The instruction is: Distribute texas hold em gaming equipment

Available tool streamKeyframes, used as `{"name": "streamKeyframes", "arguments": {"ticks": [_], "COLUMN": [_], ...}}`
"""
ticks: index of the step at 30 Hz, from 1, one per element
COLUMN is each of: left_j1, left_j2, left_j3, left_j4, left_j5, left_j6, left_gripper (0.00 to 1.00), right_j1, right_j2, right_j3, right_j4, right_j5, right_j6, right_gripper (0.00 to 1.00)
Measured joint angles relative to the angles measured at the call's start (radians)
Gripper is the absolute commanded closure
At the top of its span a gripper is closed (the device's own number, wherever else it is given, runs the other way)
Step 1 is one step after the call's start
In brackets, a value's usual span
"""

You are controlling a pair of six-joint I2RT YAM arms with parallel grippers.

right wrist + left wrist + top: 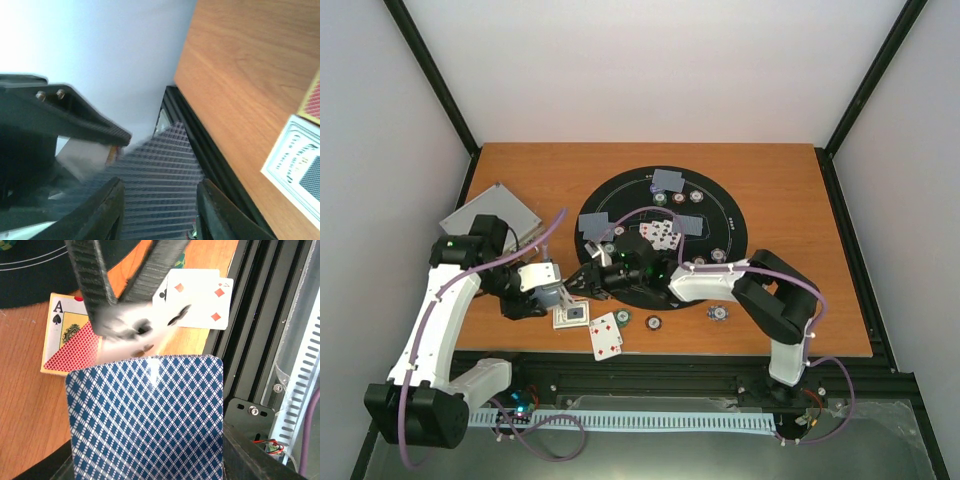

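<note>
My left gripper [558, 293] is shut on a stack of blue diamond-backed playing cards [145, 420] that hides its jaws. My right gripper [582, 285] reaches in from the right to the stack's top edge. Its blurred fingers [92, 280] converge there. In the right wrist view the card back [155, 165] lies across the gap of the right gripper [160, 185], whose fingers stand apart. Two face-up cards [605, 337] lie near the front edge. More cards [669, 181] and chips [678, 198] sit on the black mat [720, 215].
A card box showing an ace of spades [67, 335] lies on the wood just under the grippers. Three chips [652, 322] lie off the mat near the front. The silver case [485, 215] sits at the back left. The table's black frame rail [260, 315] runs close by.
</note>
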Motion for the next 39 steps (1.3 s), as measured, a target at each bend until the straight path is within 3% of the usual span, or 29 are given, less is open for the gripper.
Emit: {"name": "streamKeyframes", "arguments": {"ticks": [4, 6, 11, 16, 18, 29, 39], "left_j1": [0.000, 0.000, 0.000, 0.000, 0.000, 0.000, 0.000], "left_j2": [-0.004, -0.004, -0.006, -0.006, -0.007, -0.007, -0.006], "left_j3": [0.000, 0.000, -0.012, -0.029, -0.029, -0.029, -0.028], "left_j4": [-0.002, -0.002, 0.002, 0.005, 0.005, 0.005, 0.004], "left_j5": [0.011, 0.011, 0.011, 0.010, 0.011, 0.011, 0.018], "left_j6": [0.000, 0.000, 0.000, 0.000, 0.000, 0.000, 0.000], "left_gripper": [0.99, 0.99, 0.99, 0.99, 0.99, 0.99, 0.99], "right_j1": [-0.021, -0.033, -0.048, -0.048, -0.043, 0.075, 0.109], "right_j2": [-0.022, -0.033, -0.067, -0.076, -0.080, -0.023, 0.109], "right_j3": [-0.001, -0.004, -0.034, -0.040, -0.048, 0.033, 0.126], "right_j4": [-0.086, -0.110, -0.110, -0.117, -0.113, -0.021, 0.008], "right_j5": [0.033, 0.038, 0.039, 0.045, 0.043, 0.020, 0.005], "right_j6": [-0.024, -0.026, -0.016, -0.028, -0.027, 0.014, 0.054], "right_gripper": [0.86, 0.88, 0.79, 0.38, 0.32, 0.30, 0.33]}}
